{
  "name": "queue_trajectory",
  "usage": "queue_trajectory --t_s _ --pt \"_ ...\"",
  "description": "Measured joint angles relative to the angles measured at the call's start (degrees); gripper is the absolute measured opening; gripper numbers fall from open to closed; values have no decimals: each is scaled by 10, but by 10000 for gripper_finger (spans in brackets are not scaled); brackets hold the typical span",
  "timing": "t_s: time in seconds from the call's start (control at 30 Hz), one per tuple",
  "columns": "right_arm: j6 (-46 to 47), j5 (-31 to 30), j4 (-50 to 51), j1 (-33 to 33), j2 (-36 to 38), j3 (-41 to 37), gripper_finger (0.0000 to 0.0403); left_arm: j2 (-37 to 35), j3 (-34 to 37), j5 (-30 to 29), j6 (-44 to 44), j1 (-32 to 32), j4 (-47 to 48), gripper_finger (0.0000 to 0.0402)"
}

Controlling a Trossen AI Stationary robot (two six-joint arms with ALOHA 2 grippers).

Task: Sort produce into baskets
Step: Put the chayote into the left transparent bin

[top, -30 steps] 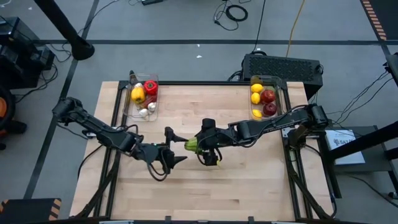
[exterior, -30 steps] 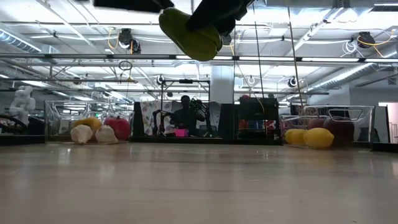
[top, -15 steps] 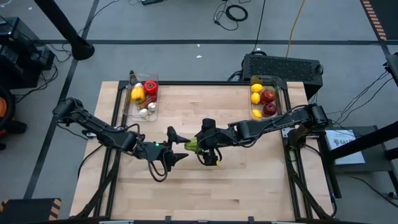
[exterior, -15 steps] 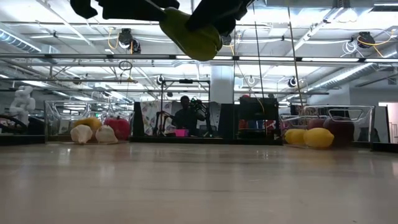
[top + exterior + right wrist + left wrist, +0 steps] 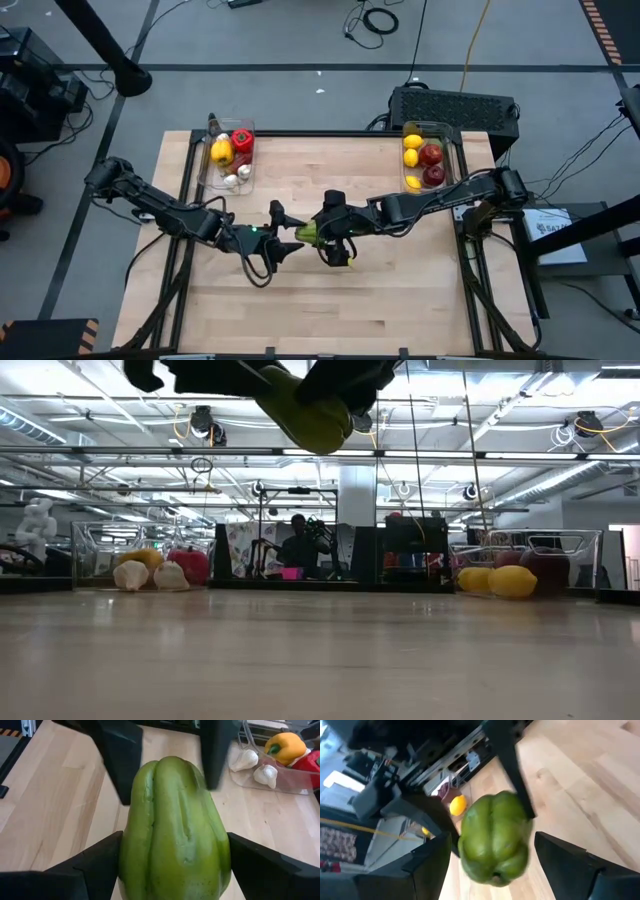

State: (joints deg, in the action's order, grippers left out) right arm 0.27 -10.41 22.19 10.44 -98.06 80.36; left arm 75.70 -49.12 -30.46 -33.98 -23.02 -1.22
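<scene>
Since a second ago, left gripper (image 5: 288,232) has advanced, its open fingers now flanking the green pepper (image 5: 309,233). Right gripper (image 5: 318,235) clamps that glossy, ridged pepper above the table (image 5: 400,290), midway between the baskets (image 5: 228,156).

Green pepper (image 5: 308,234) held aloft mid-table; 2 baskets (image 5: 229,158) (image 5: 428,157) part-filled.

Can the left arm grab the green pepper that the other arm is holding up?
Probably yes. The right gripper holds the green pepper up above the table, and the left gripper is right beside it with a finger on either side. Nothing sits between them, so its way in looks free.
</scene>
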Motion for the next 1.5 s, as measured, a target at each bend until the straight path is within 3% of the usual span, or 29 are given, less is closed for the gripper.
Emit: queue_trajectory --t_s 0.4,0.8,1.23,1.5 --pt "-11 0 -6 0 0 0 322 1 0 4 6 9 -1 285" --pt "-15 1 -5 0 0 0 322 1 0 30 6 9 0 218" --pt "-9 1 -5 0 0 0 323 1 0 31 6 9 2 214" --pt "6 -12 -6 1 0 0 355 1 0 33 5 9 6 214"
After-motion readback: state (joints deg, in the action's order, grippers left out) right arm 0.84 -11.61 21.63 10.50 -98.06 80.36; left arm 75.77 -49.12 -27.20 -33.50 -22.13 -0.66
